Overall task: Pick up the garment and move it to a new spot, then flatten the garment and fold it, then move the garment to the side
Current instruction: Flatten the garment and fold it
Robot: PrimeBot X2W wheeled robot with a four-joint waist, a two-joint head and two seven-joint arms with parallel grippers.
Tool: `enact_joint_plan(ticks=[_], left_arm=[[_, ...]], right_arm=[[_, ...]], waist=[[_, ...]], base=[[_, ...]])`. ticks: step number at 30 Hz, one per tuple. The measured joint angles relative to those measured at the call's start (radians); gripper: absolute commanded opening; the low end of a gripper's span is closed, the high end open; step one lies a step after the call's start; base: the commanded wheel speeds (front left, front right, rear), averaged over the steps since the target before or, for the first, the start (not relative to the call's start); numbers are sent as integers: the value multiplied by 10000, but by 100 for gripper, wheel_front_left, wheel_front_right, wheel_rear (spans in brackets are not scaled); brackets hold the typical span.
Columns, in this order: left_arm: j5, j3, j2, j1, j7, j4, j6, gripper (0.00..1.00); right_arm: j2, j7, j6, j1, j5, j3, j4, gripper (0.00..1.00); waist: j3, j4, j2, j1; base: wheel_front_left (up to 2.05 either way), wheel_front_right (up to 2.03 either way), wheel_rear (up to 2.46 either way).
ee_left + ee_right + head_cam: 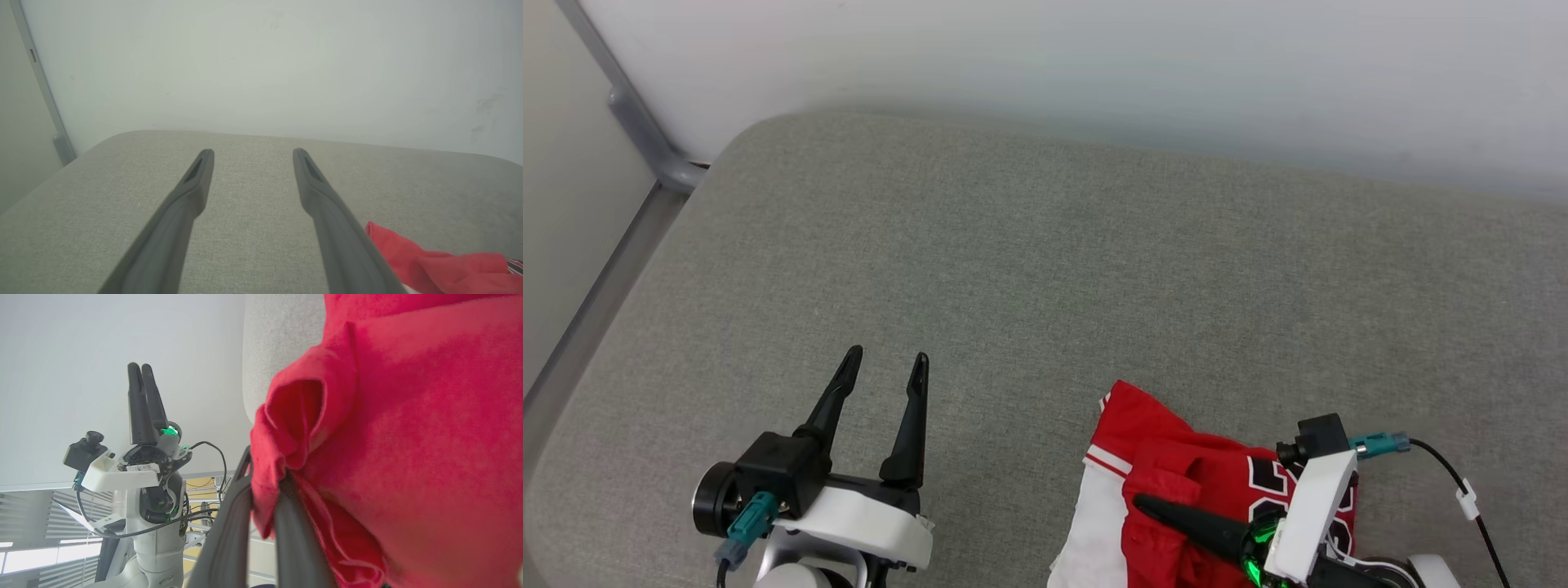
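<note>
You're on the pick-up: right tool (1160,510) clamped on the bunched garment (1168,457) at the worktop's (1013,245) near edge, right of middle; left tool (886,355) apart, empty. Next, you'd likely open the right tool and let it go at about the same spot.

Your garment (1168,465) is red. It has a white sleeve at its 8 o'clock edged in red-and-white stripes, and black numerals outlined in white at its 3 o'clock. Your left gripper (886,355) and right gripper (1152,508) have black fingers, white mounts and teal plugs. A light (1262,535) on the right one glows green. The surface (1013,269) is flecked grey and the wall (1094,65) is pale.
</note>
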Motion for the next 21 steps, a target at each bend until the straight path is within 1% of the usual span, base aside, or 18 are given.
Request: enact_joint_plan(ticks=[1, 2, 3, 4, 9, 13, 16, 17, 18, 21], left_arm=[[4, 8, -33, -3, -13, 35, -17, 100], [12, 13, -67, -4, -21, 63, -38, 100], [12, 25, -102, -6, -21, 94, -44, 100], [15, 33, -132, -6, -23, 107, -46, 100], [86, 105, -211, -71, -36, 209, -105, 100], [119, 169, -224, -124, -38, 284, -165, 100], [180, 180, -236, -126, -38, 318, -180, 100], [180, 180, -236, -126, -38, 318, -180, 100], [190, 213, -232, -124, -38, 368, -174, 100], [190, 280, -238, -100, -40, 382, -151, 100]], right_arm=[[-2, -153, 2, -44, -165, 81, 132, 1], [-2, -311, 0, -70, -257, 138, 259, 43], [0, -430, 0, -82, -270, 199, 328, 81], [0, -564, 0, -105, -267, 263, 403, 100], [2, -1068, 0, -252, -502, 570, 351, 100], [-4, -1419, 2, -407, -907, 832, -136, 100], [-178, -1896, 0, -419, -1440, 997, -606, 100], [-178, -1896, 0, -419, -1440, 997, -606, 100], [-408, -2596, 0, -460, -2098, 976, -947, 100], [-752, -4040, 2, -529, -3613, 614, -1225, 100]], waist=[[68, 47, 0, 0], [125, 86, 0, 0], [177, 115, 0, 0], [223, 130, 0, 0], [304, 21, 0, 0], [245, -167, 0, -1], [154, -329, 0, -1], [154, -329, 0, -1], [74, -434, 0, -1], [-44, -597, 0, -1]], base=[[0, 0, 0], [0, 0, 0], [0, 0, 0], [0, 0, 0], [0, 0, 0], [0, 0, 0], [0, 0, 0], [0, 0, 0], [0, 0, 0], [0, 0, 0]])
